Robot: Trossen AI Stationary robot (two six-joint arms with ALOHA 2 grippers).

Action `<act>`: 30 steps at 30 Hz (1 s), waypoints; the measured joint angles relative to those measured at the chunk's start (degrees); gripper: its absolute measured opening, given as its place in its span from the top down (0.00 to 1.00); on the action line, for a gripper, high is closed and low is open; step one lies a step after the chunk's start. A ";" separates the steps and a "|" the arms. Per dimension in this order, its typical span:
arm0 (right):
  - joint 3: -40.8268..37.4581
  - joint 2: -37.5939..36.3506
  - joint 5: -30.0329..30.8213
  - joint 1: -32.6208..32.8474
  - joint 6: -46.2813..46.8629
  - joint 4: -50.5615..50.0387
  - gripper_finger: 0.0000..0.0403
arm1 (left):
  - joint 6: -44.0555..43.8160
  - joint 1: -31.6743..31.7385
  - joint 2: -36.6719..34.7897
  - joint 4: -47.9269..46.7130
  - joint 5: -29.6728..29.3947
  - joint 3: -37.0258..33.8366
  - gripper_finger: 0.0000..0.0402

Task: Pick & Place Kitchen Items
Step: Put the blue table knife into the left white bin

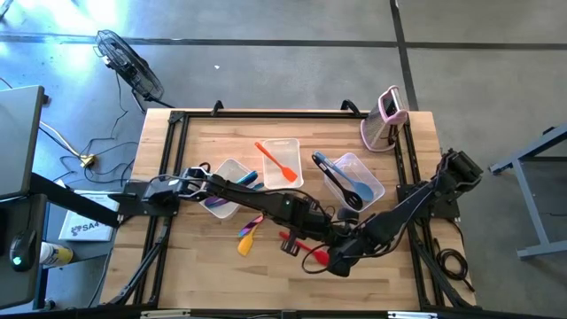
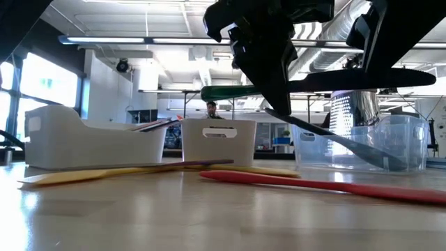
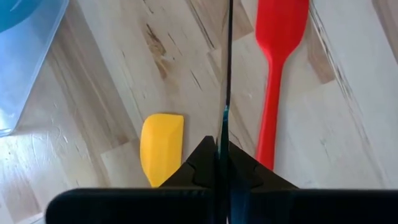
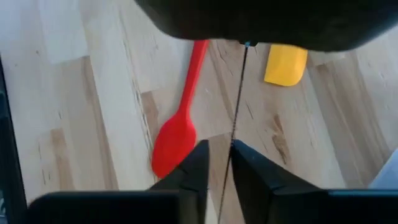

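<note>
While a few utensils are already sitting in the tubs [image 1: 282, 144], the left gripper [image 3: 224, 163] is clamping a thin dark utensil [image 3: 229, 74] mid-table above the red spoon [image 4: 176, 140]; the right gripper [image 4: 217, 163] is sitting slightly parted around it.

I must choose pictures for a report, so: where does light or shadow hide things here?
Low view: bright windows and ceiling lamps leave the arms as black silhouettes; the table shines. High view: even light, soft shadows only. Left wrist view: the left tool, shut on a thin dark utensil, fills part of the picture with black.
</note>
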 joint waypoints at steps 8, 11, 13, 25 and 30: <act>-0.07 0.04 -1.10 0.00 1.67 1.78 0.60 | -0.24 0.00 0.00 -0.26 -0.47 0.09 1.00; -0.07 0.05 -1.04 -0.02 0.76 1.85 0.53 | -0.37 0.00 -0.01 -0.44 -0.68 0.14 1.00; -0.07 -0.01 -0.30 0.08 0.52 1.75 0.51 | -0.45 0.02 -0.02 -0.59 -0.85 0.18 1.00; -0.20 -5.28 4.97 4.02 3.27 -0.67 0.56 | -1.32 0.06 -0.57 0.16 -1.37 0.59 1.00; -0.22 -8.51 5.72 6.03 3.20 1.67 0.58 | -1.21 -0.11 -0.57 0.17 -0.84 0.59 1.00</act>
